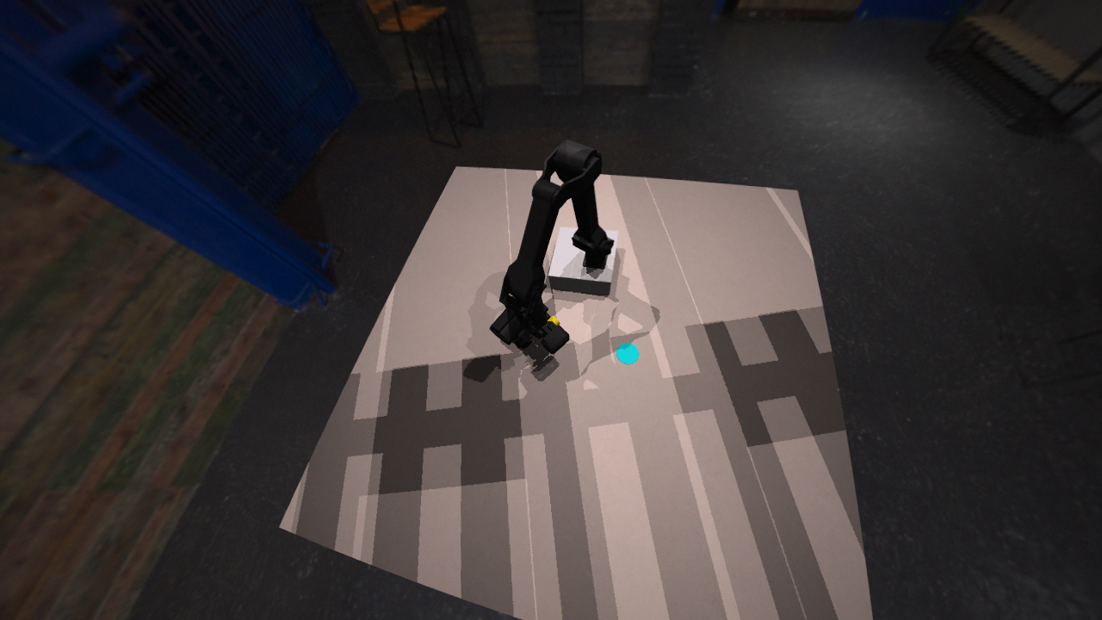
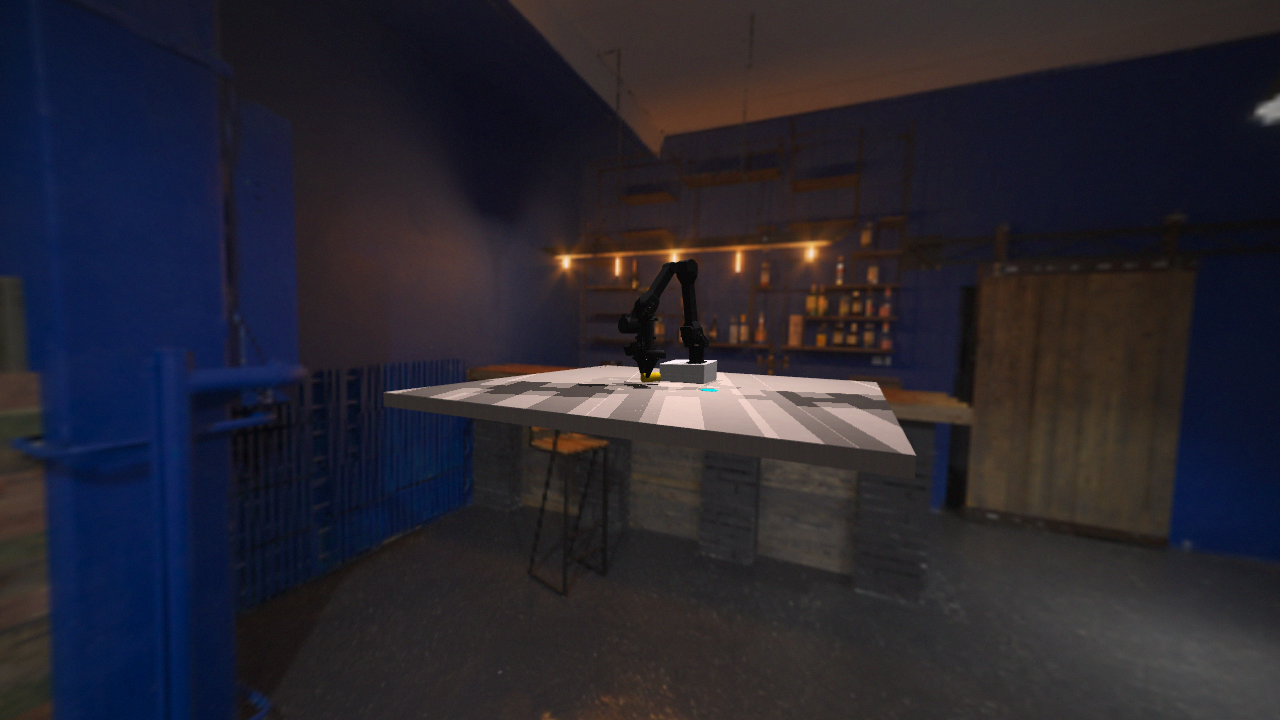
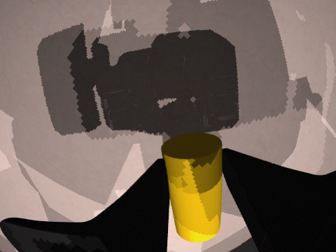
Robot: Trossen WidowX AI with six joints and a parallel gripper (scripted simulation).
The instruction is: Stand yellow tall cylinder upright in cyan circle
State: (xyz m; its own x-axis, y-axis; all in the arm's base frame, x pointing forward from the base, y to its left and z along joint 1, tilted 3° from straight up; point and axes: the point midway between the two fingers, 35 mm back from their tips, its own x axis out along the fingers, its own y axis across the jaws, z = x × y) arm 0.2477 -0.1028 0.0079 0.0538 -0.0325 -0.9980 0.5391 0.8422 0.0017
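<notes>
The yellow tall cylinder (image 3: 193, 189) (image 1: 553, 319) (image 2: 654, 377) lies flat on the table, and the black fingers press on both of its sides in the wrist view. My gripper (image 3: 193, 161) (image 1: 539, 332) (image 2: 646, 371) is down at the table top, shut on the cylinder. In the top view only a small yellow tip shows beside the gripper. The cyan circle (image 1: 628, 354) (image 2: 708, 389) is a short way to the right of the gripper, and it stands empty. It does not show in the wrist view.
The arm's white base block (image 1: 583, 265) (image 2: 688, 369) stands just behind the gripper and the circle. The table (image 1: 616, 493) (image 2: 760, 420) is striped grey. A stool (image 2: 572, 501) stands beyond its far edge.
</notes>
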